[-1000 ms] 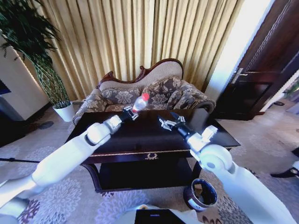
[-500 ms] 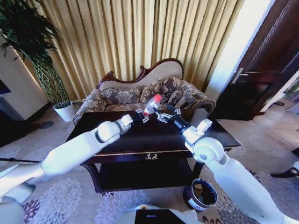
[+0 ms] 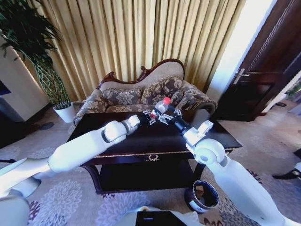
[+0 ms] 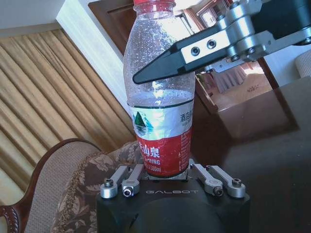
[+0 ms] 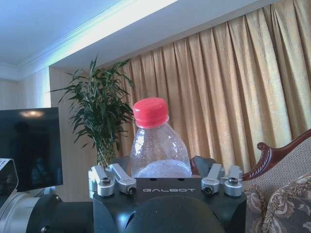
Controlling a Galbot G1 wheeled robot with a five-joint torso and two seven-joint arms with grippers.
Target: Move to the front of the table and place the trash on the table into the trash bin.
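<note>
Gold curtains hang behind the dark counter, where the left claw pinches the bottle low down, tilted to the right. The right claw is spread around its top, likely to take it. Far below, the trash bin has something brown in it.
</note>
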